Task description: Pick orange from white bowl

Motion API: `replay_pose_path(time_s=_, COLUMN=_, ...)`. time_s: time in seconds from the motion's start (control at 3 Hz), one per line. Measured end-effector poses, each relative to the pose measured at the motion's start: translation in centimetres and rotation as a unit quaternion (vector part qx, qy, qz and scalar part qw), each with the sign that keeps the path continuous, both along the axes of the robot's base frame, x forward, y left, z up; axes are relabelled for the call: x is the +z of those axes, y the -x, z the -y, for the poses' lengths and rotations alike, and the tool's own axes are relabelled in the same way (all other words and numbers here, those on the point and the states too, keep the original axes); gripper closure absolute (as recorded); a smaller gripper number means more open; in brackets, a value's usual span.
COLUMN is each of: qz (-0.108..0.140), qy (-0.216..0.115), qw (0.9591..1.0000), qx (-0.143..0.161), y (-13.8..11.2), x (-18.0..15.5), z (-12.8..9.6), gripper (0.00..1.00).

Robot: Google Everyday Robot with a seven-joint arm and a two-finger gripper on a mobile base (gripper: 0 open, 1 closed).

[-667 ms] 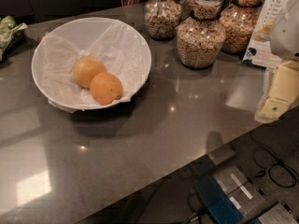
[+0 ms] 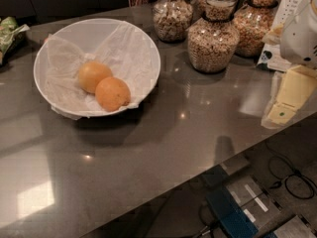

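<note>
The white bowl [image 2: 143, 48], wide and lined with crinkled white paper, stands on the dark counter at the left. Two fruits lie in it, touching. The orange [image 2: 112, 93], deeper in colour, is at the front right. A paler, yellower fruit [image 2: 92, 76] lies behind it to the left. My gripper [image 2: 286, 99], cream-coloured under a white arm housing, hangs at the right edge of the view above the counter's edge. It is far to the right of the bowl and holds nothing that I can see.
Three glass jars of grain [image 2: 213, 36] stand at the back right, with a white card [image 2: 292, 4] beside them. A green packet [image 2: 9, 31] lies at the far left. The counter's front edge runs diagonally; cables and boxes [image 2: 237, 207] lie on the floor below.
</note>
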State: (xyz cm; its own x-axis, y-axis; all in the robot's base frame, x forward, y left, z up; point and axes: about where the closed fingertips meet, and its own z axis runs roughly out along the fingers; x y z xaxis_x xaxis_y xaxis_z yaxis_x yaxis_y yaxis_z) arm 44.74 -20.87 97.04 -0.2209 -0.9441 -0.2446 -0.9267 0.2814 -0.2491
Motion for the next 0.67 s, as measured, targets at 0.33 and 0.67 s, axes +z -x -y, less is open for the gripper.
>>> replay_pose_path(time_s=0.33, qz=0.0, qy=-0.031, qw=0.999, qx=0.03, y=-2.2, x=-0.8, z=-3.4, gripper=0.0)
replay_pose_path(time_s=0.67, qz=0.011, qy=-0.059, qw=0.9958, qx=0.069, y=-4.1, x=-0.7, z=-7.3, gripper=0.0)
